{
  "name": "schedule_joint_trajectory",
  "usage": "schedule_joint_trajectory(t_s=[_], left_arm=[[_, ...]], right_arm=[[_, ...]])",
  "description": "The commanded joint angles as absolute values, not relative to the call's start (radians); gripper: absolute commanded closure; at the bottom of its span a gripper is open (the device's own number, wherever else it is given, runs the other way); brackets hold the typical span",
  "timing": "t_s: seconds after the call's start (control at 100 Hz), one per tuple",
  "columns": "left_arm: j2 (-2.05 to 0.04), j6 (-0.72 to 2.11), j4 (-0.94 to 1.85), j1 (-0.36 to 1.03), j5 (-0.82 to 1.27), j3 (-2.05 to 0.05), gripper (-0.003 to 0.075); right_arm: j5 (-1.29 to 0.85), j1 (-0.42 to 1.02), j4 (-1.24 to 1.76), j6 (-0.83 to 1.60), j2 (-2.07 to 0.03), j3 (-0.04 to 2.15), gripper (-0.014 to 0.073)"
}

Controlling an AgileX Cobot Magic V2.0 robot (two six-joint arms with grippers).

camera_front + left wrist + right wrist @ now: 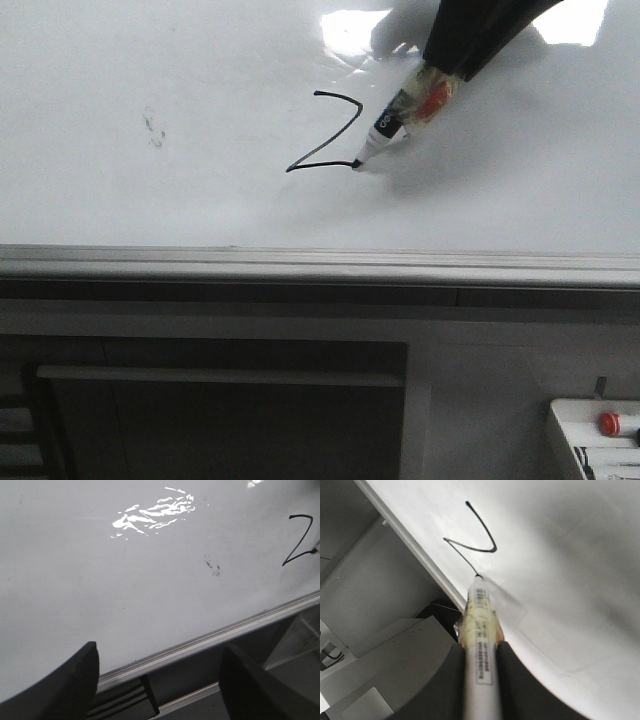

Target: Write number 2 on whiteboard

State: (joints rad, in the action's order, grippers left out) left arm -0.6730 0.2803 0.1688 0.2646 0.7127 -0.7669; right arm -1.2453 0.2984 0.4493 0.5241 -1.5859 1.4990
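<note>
The writing step looked nearly done. On the whiteboard (200, 120) the number 2 (327, 133) stood drawn in thin black line: a hooked top, a slanting stroke down to the left, and a base line running back to the right. It lay about midway along the board and somewhat above the grey bottom rail (320, 265), with a faint dark smudge (153, 130) well apart to its left. The tip of the marker (390, 125) rested on the right-hand end of the base stroke, touching the board.

By my judgement, the next move called for either a short finishing pull to the right or a clean lift straight off the board, so that no stray tail was dragged from the stroke's end.

The right pincer (481, 672) was closed narrowly around the marker's barrel, one dark finger on each side, holding it at a slant towards the board. The left pincer (160, 680) hung wide open and empty near the bottom rail, off to the left of the figure, touching nothing.
</note>
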Motion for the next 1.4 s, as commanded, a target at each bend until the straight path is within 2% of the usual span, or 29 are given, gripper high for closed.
schedule_joint_trajectory(t_s=[0.0,0.16,0.39,0.58,0.78,0.99,1.29,1.39], left_arm=[[-0.671,0.283,0.184,0.274,0.646,-0.792,0.0248],[-0.683,0.376,0.187,0.353,0.678,-0.804,0.0248],[-0.788,0.557,0.225,0.582,0.741,-0.856,0.0248],[-0.905,0.586,0.255,0.761,0.696,-0.889,0.0248],[-1.045,0.624,0.259,0.895,0.627,-0.939,0.0248],[-1.163,0.624,0.263,0.970,0.519,-0.971,0.0248],[-1.210,0.624,0.278,0.972,0.442,-0.995,0.0250],[-1.210,0.624,0.279,0.972,0.439,-0.995,0.0296]], right_arm=[[-1.203,0.294,0.498,0.578,-1.528,1.521,0.0579],[-1.246,0.307,0.608,0.679,-1.444,1.519,0.0579],[-1.285,0.403,0.608,0.823,-1.343,1.496,0.0579],[-1.272,0.502,0.608,0.959,-1.263,1.369,0.0579],[-1.262,0.521,0.608,0.993,-1.227,1.309,0.0579],[-1.261,0.521,0.608,1.059,-1.225,1.309,0.0579],[-1.262,0.521,0.608,1.194,-1.225,1.309,0.0579],[-1.258,0.521,0.608,1.194,-1.225,1.309,0.0579]])
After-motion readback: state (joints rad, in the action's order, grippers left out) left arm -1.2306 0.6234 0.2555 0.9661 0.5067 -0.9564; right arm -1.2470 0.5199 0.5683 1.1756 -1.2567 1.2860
